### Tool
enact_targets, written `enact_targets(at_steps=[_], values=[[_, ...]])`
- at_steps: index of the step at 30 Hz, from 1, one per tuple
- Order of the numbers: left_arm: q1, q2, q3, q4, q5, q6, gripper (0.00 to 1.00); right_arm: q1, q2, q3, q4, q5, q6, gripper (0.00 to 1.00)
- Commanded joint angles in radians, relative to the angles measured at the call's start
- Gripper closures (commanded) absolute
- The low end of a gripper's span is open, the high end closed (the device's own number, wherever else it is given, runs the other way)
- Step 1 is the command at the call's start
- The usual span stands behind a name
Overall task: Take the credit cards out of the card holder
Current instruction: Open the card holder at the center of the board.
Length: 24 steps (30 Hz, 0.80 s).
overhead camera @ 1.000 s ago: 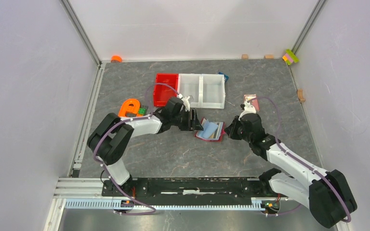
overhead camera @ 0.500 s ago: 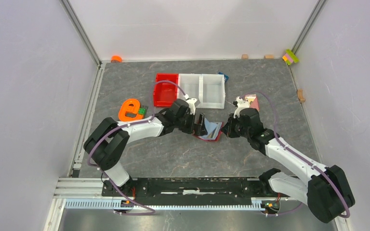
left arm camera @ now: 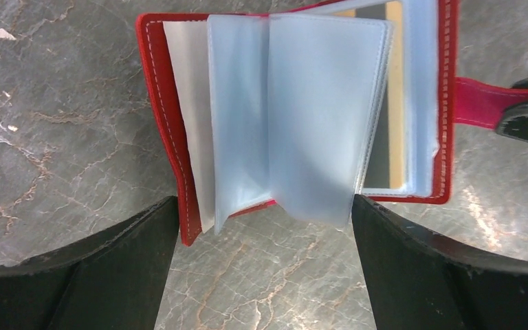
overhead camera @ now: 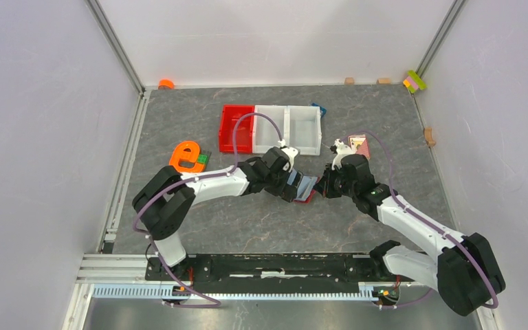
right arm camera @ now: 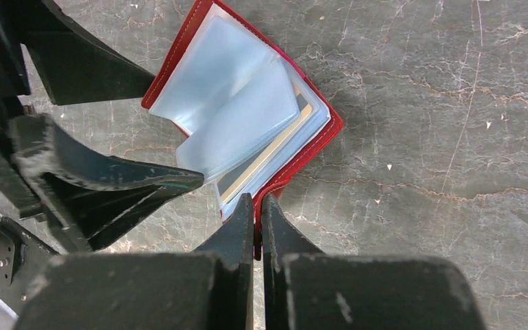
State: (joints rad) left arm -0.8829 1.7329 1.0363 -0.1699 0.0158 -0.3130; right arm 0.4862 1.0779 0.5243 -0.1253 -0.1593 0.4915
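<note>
The card holder (left arm camera: 172, 137) is a red wallet held open just above the grey table, its clear plastic sleeves (left arm camera: 316, 117) fanned up. It also shows in the top view (overhead camera: 306, 188) and the right wrist view (right arm camera: 316, 141). A tan-orange card (left arm camera: 394, 103) and a black card (left arm camera: 378, 155) sit in its pockets; their edges show in the right wrist view (right arm camera: 275, 157). I cannot make out the pale grey-blue card. My left gripper (left arm camera: 265, 275) is open and empty, straddling the wallet's near edge. My right gripper (right arm camera: 258, 206) is shut on the wallet's snap tab (left arm camera: 478, 103).
A red bin (overhead camera: 236, 128) and joined white bins (overhead camera: 289, 129) stand behind the wallet. An orange letter-shaped piece (overhead camera: 185, 155) lies at the left. A pink-and-white patterned card (overhead camera: 359, 144) lies behind my right arm. Small blocks (overhead camera: 415, 81) sit by the back wall.
My left gripper has opened wider over the wallet's left side. My right gripper has stayed shut on the wallet's right edge and holds the tab.
</note>
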Motion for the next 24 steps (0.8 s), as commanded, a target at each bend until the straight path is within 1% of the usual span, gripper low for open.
enact_targets(at_steps=[1,5,6,8,10,12,13,15,20,22,23,24], values=[[-0.028,0.043,0.074,-0.064,-0.103,0.077,0.00,0.002,0.004,0.040,0.032,-0.022,-0.008,1.00],[-0.033,0.064,0.091,-0.086,-0.139,0.080,0.00,0.000,0.004,0.042,0.032,-0.023,-0.012,1.00],[-0.033,0.067,0.095,-0.096,-0.166,0.073,0.01,0.001,0.004,0.042,0.030,-0.023,-0.013,1.00],[-0.028,0.070,0.097,-0.105,-0.203,0.053,0.04,0.002,0.002,0.042,0.026,-0.022,-0.018,1.00],[0.002,0.056,0.070,-0.075,-0.168,0.014,0.15,0.001,0.002,0.042,0.020,-0.018,-0.024,1.00],[0.048,0.036,0.030,-0.020,-0.076,-0.025,0.27,0.001,-0.001,0.041,0.012,-0.015,-0.031,1.00],[0.070,0.030,0.016,-0.007,-0.054,-0.035,0.30,0.002,-0.004,0.039,0.010,-0.014,-0.033,1.00],[0.091,0.020,0.004,0.000,-0.044,-0.049,0.32,0.002,-0.009,0.033,0.009,-0.011,-0.036,1.00],[0.163,-0.006,-0.057,0.073,0.038,-0.126,0.46,0.002,-0.009,0.028,0.000,-0.013,-0.049,1.00],[0.205,-0.017,-0.087,0.092,0.055,-0.160,0.47,0.002,-0.008,0.028,-0.003,-0.013,-0.053,1.00],[0.226,-0.029,-0.105,0.112,0.069,-0.173,0.46,0.002,-0.008,0.027,-0.005,-0.014,-0.054,1.00],[0.238,-0.045,-0.123,0.138,0.080,-0.187,0.40,0.002,-0.010,0.027,-0.005,-0.013,-0.056,1.00]])
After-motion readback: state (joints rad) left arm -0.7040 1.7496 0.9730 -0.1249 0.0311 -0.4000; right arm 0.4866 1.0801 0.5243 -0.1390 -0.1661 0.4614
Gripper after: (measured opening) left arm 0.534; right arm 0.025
